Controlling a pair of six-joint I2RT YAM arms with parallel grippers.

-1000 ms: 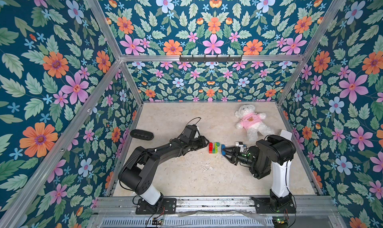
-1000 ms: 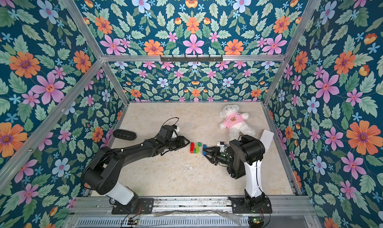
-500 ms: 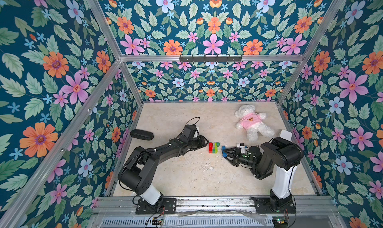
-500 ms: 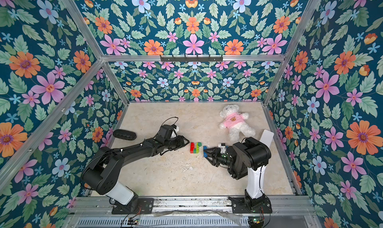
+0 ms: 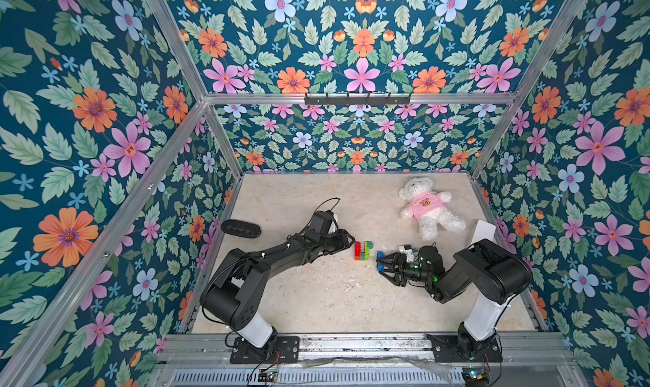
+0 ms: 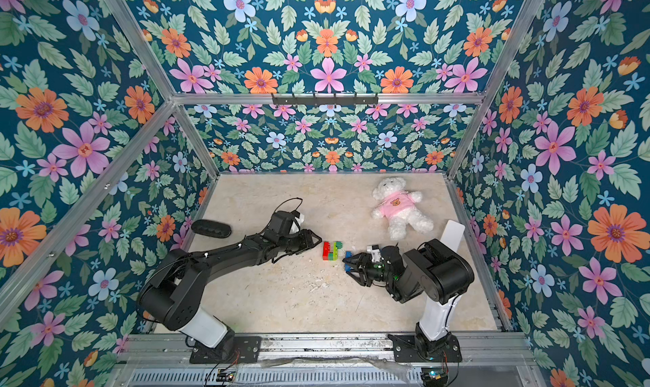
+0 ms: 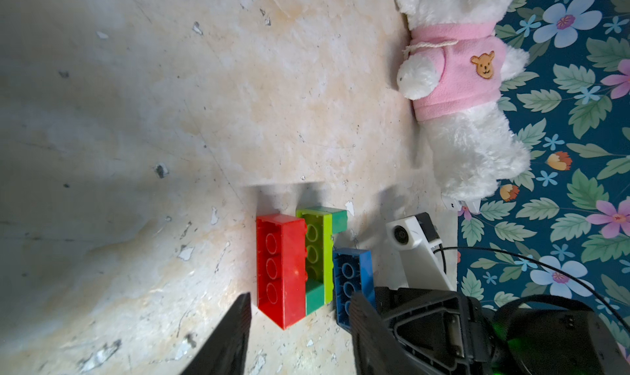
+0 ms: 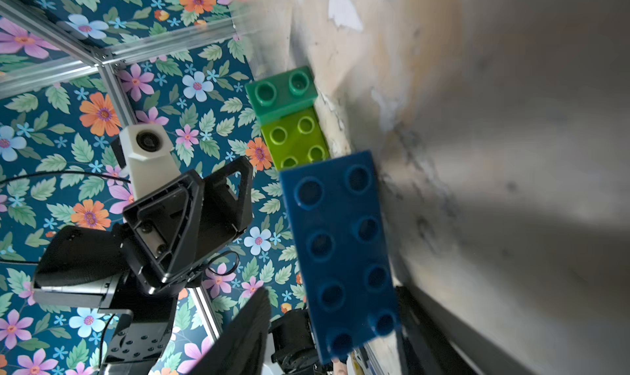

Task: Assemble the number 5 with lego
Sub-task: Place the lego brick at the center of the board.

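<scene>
Right gripper (image 5: 378, 264) spread; blue lego (image 8: 341, 247) between jaws.

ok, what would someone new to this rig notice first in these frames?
The loud floral wallpaper on every wall hits first. Then the white teddy in a pink top, lying far right on the floor. Mid-floor, a small red, lime and green lego stack sits between the left gripper and right gripper, a blue brick beside it.

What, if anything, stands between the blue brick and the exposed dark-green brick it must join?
Nothing visible. The blue brick lies beside the lime brick, next to the dark-green brick, with no object between them. The right tool stands open around it.
</scene>
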